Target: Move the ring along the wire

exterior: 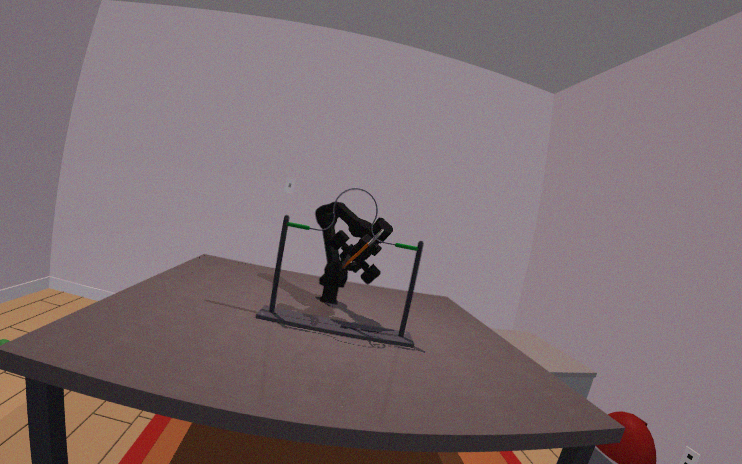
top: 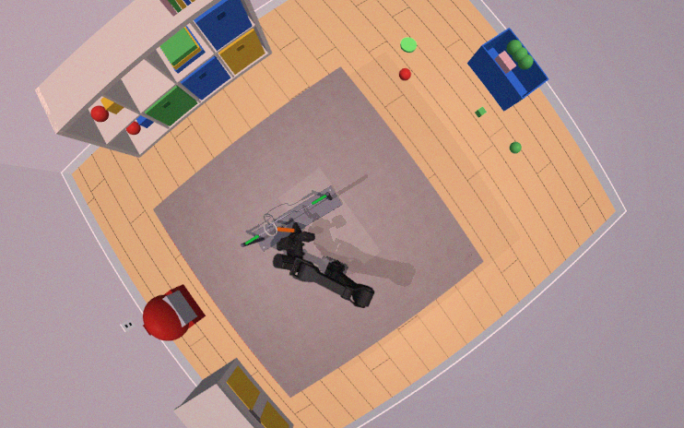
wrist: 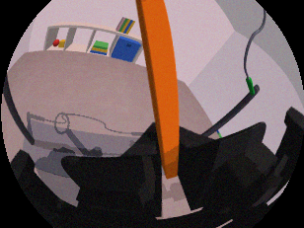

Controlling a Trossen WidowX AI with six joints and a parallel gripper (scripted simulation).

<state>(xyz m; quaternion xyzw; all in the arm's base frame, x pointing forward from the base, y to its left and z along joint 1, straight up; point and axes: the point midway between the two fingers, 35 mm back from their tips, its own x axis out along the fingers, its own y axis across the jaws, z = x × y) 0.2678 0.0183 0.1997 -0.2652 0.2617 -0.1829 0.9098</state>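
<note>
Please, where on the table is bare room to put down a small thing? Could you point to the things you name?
Bare: the table (exterior: 328,397) between the stand's base (exterior: 264,315) and its near edge. Crowded: around the base, with the arm (exterior: 330,276) close behind.

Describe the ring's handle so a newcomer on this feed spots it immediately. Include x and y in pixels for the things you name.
On the big grey-brown table (top: 387,212) (exterior: 316,368), find the black arm beside two dark posts joined by a looping wire. At the gripper (top: 296,230) (exterior: 345,266) (wrist: 160,125) is the handle (top: 286,230) (exterior: 356,254) (wrist: 165,88): a straight, slim bar, orange, unlike the wire's two green sections.

The handle (top: 286,230) (exterior: 356,255) (wrist: 164,88) is orange, the tool (top: 295,230) (exterior: 346,266) (wrist: 160,125) black.
</note>
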